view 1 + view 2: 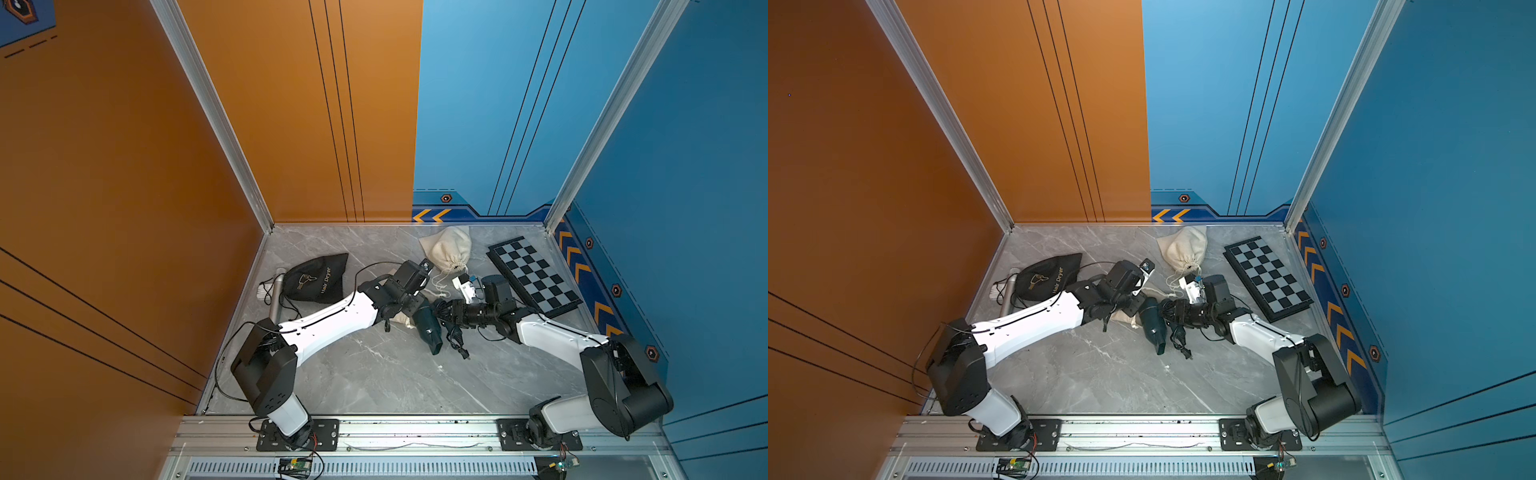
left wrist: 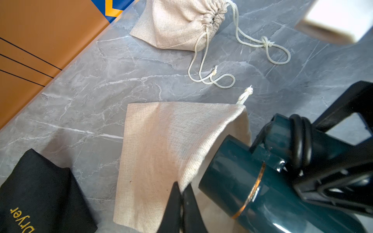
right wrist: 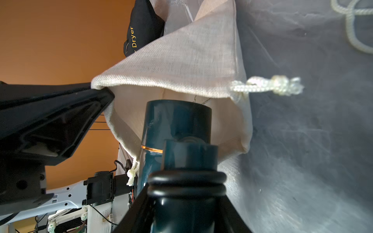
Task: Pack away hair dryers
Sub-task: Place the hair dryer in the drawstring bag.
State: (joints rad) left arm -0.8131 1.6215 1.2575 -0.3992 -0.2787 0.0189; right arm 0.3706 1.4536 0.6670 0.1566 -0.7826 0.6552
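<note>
Teal plastic fills my right wrist view: the teal hair dryer point(image 3: 175, 121) sits between the fingers of my right gripper point(image 3: 185, 193), which are closed part-way around its handle, just where the black cord point(image 3: 187, 181) is wound in thick loops. My left gripper point(image 2: 182, 186) has its fingers point(image 2: 171, 207) pressed tight together on the rim of the open beige pouch point(image 2: 171, 145), pinching the upper lip and lifting it off the marble tabletop point(image 1: 374, 374) so that the mouth gapes. The rear end of the dryer's barrel is just inside that mouth, under the raised lip and over the lower one; the rest of the barrel and the whole handle are outside the cloth. In both top views the dryer point(image 1: 426, 322) point(image 1: 1152, 322) is near the middle of the table, between my two wrists, and the cord's plug point(image 1: 464, 354) trails on the marble beside it. Farther back lies a tied beige pouch point(image 1: 446, 247), full and drawn shut, its drawstrings loose on the surface. Off toward my left side a black pouch point(image 1: 318, 278) lettered "Hair Dryer" lies flat, with a silver rod point(image 1: 276, 297) touching its outer edge. A chessboard point(image 1: 532, 274) lies along my right side, apart from everything I hold.
</note>
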